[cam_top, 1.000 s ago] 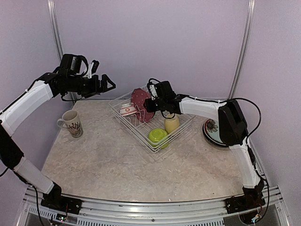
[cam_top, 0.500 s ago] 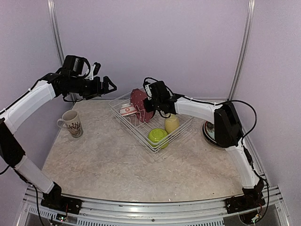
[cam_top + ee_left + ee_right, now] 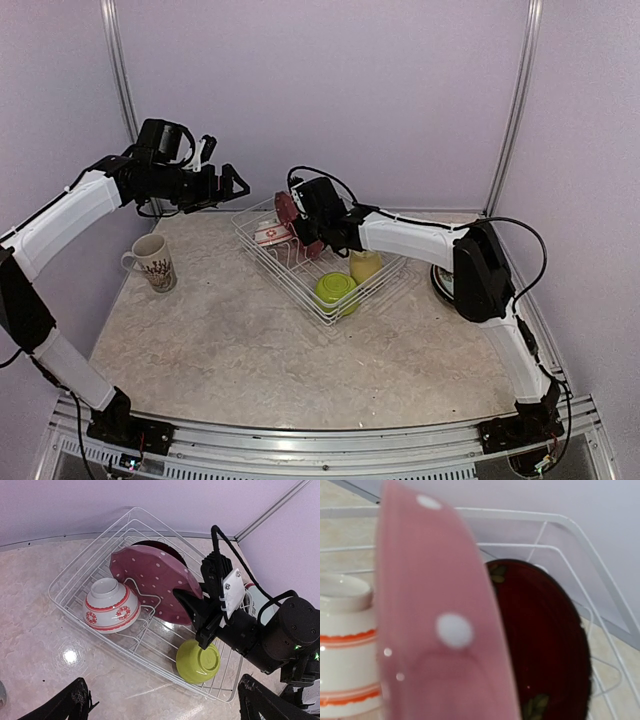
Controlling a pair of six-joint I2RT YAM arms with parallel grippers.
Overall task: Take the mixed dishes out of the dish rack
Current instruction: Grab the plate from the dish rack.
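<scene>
- Gripping the pink-dotted plate (image 3: 152, 582) by its right rim with the right gripper (image 3: 184, 599) — one finger over the front face, the other hidden behind. Closed on the rim, as far as can be judged.
- Standing on edge and tilted among the upright prongs, in the far part of the dish rack (image 3: 64, 576). Just in front of a dark plate (image 3: 159, 545), just beside the small red-white bowl (image 3: 111, 605).
- Holding the left gripper (image 3: 234, 181) high to the left of the rack, fingers spread wide, nothing between them.
- Likely to handle as stiff, glazed and slippery, and fairly heavy for a pinch at one edge. Apt to swing about the grip and to chip against wire or other crockery. Better taken well onto the rim than at the very lip.
- Best drawn upward along its own plane until free of the prongs and the low wire wall. Little slack on either face, between bowl and dark plate.
- Worth minding in the near half of the rack: lime green bowl (image 3: 198, 661) and pale yellow cup (image 3: 365, 264).
- Room to set down on the bare tabletop (image 3: 230, 340) near and left of the rack, short of the patterned cream mug (image 3: 152, 262). More plates (image 3: 439, 283) at the right edge, mostly hidden by the right arm.
</scene>
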